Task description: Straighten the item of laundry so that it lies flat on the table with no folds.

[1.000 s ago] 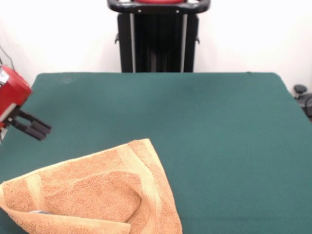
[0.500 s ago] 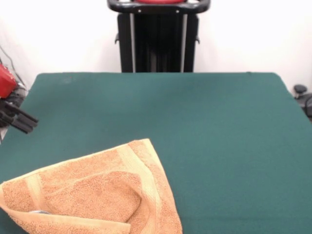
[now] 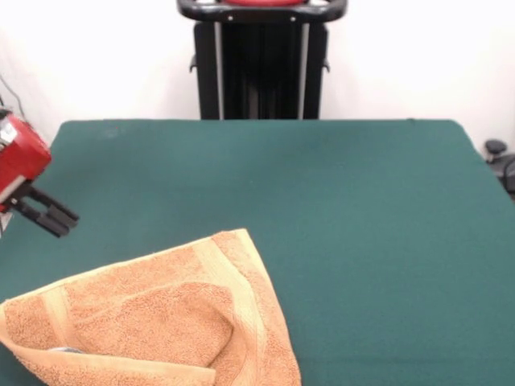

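Note:
The item of laundry (image 3: 153, 314), an orange-tan terry towel, lies at the near left of the table (image 3: 362, 201), running off the picture's bottom edge. It is folded: one part is doubled over along its near edge, and a rounded flap lies on top in the middle. A bit of a small tag (image 3: 66, 350) peeks out at the near left fold. My gripper (image 3: 58, 222) hangs at the left edge on a red wrist, above and left of the towel and apart from it. Its two black fingers are closed with nothing between them.
The black robot pedestal (image 3: 261, 60) stands behind the table's far edge. A dark object (image 3: 499, 157) sits just off the table's right side. Cables (image 3: 10, 95) hang by the wall at the left.
The gripper drew back to the left edge half a second ago and has since come back right, near where it was a second ago. The towel has not moved.

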